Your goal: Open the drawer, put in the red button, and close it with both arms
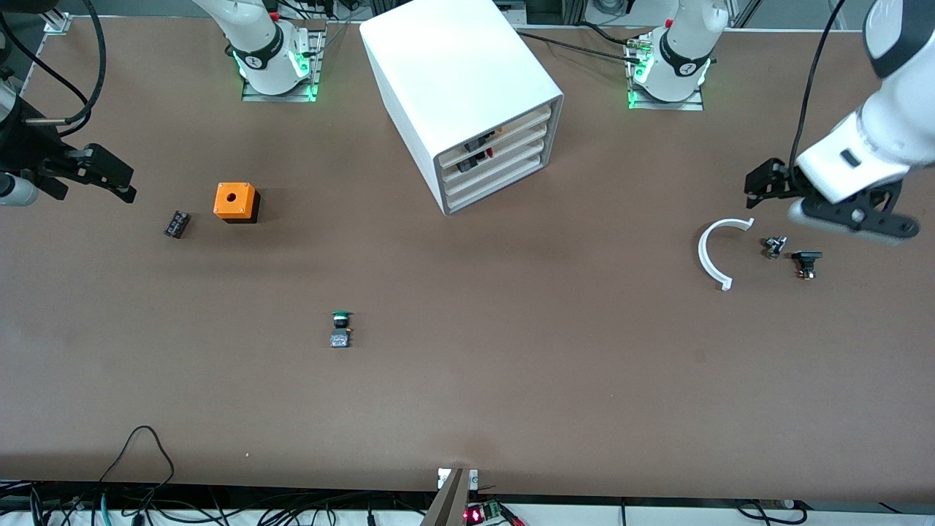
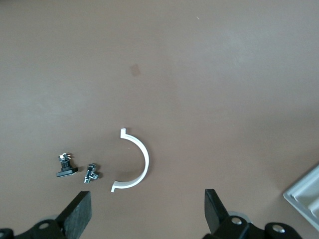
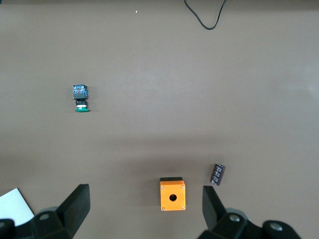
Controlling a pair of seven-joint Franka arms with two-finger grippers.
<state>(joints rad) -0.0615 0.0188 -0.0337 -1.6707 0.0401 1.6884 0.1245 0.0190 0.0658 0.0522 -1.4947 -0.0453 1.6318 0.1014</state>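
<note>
The white cabinet (image 1: 456, 80) stands at the middle of the table by the robots' bases, with all four drawers pushed in. The drawer (image 1: 511, 150), second from the top, shows a small dark part with a red bit (image 1: 478, 159) at its front; I cannot tell if this is the red button. No red button lies on the table. My left gripper (image 1: 763, 183) hangs open and empty over the left arm's end, above a white arc (image 2: 137, 162); the left wrist view shows its wide-apart fingers (image 2: 79, 214). My right gripper (image 1: 102, 175) hangs open and empty over the right arm's end (image 3: 144, 211).
A green-capped button (image 1: 340, 329) lies mid-table, nearer the front camera. An orange box (image 1: 235, 201) and a small black part (image 1: 176, 223) lie toward the right arm's end. The white arc (image 1: 712, 252) and two small metal pieces (image 1: 774, 246) (image 1: 806, 263) lie toward the left arm's end.
</note>
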